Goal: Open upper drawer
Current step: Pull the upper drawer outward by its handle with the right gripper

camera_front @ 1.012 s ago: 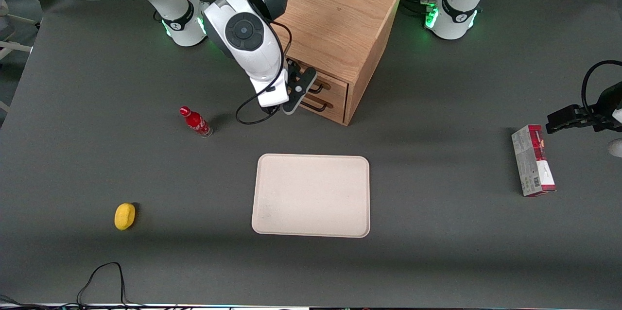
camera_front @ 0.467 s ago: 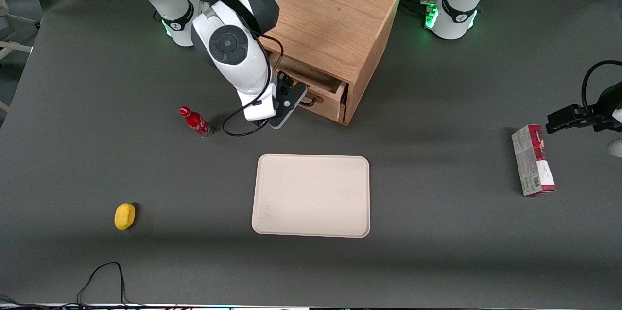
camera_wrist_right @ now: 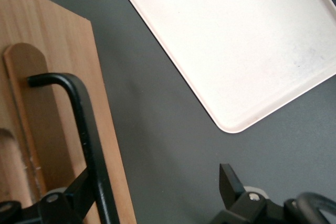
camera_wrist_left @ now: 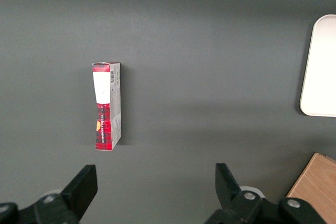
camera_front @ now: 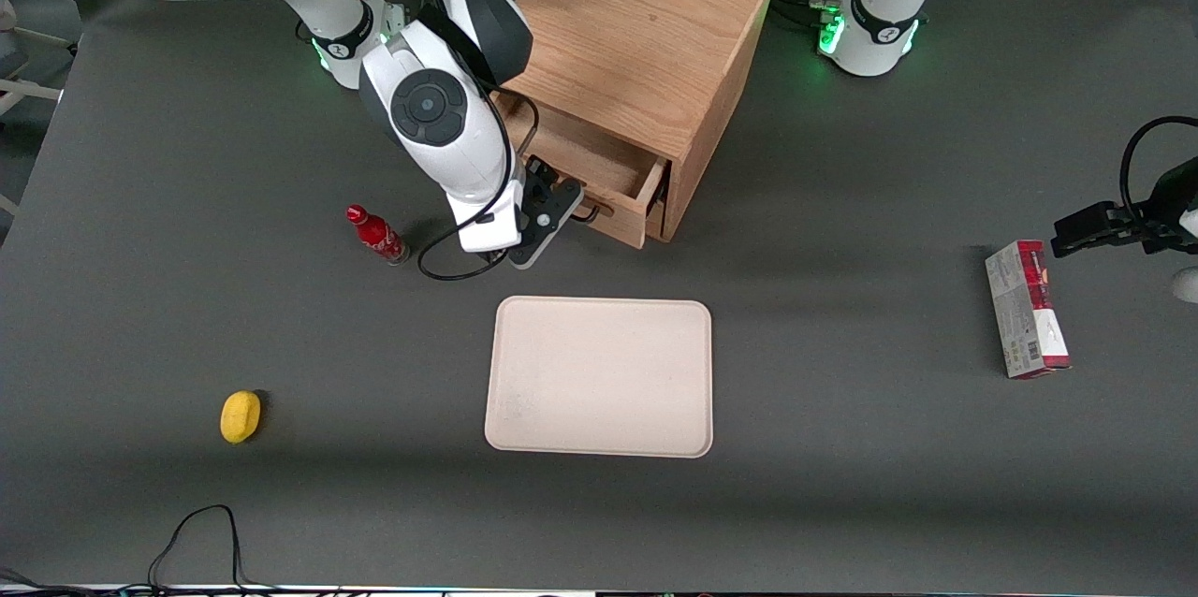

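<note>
The upper drawer (camera_front: pixel 599 165) of the oak cabinet (camera_front: pixel 646 26) stands pulled partly out, and its bare wooden inside shows. My right gripper (camera_front: pixel 560 210) is at the drawer's front, open. In the right wrist view the thin black handle (camera_wrist_right: pixel 84 129) runs across the drawer front (camera_wrist_right: pixel 47 103) and passes just inside one finger (camera_wrist_right: pixel 79 192). The other finger (camera_wrist_right: pixel 231 182) hangs well apart over the grey table. The gripper (camera_wrist_right: pixel 157 203) is not closed on the bar. The arm hides most of the drawer front in the front view.
A cream tray (camera_front: pixel 599 377) lies nearer the front camera than the cabinet. A small red bottle (camera_front: pixel 377 236) stands close beside my arm. A yellow lemon (camera_front: pixel 241 415) lies toward the working arm's end of the table, and a red-and-white box (camera_front: pixel 1027 307) toward the parked arm's end.
The upper drawer has slid out from shut to partly open. My gripper and wrist moved with its handle away from the cabinet, toward the front camera and the bottle.
</note>
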Tool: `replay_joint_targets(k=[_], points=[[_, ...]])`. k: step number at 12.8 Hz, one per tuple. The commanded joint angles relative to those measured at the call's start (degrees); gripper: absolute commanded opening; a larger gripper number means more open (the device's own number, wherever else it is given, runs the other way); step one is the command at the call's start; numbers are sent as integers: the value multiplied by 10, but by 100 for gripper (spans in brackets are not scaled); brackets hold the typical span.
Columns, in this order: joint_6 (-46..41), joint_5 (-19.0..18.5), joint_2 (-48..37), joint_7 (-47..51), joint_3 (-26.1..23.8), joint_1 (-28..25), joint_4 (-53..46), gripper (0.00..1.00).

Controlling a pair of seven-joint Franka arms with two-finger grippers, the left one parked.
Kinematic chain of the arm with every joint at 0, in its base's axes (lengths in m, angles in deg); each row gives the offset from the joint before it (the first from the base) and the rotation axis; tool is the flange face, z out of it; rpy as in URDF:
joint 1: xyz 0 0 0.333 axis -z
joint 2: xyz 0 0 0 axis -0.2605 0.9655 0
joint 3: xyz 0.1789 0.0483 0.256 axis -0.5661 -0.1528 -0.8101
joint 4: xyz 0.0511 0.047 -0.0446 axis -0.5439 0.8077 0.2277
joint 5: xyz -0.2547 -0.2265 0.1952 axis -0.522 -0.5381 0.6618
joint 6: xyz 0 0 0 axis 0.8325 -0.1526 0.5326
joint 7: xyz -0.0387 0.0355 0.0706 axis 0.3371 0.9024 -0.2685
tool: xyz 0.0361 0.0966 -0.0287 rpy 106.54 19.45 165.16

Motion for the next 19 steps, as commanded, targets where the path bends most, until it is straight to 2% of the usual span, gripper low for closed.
replay_joint_targets(k=[1,8,19], points=[[-28,-10,23,-10,0,18,-45,100],[-48,-29,55,-11,0,42,-93,100],[-65,-29,107,-34,0,90,-165,100]])
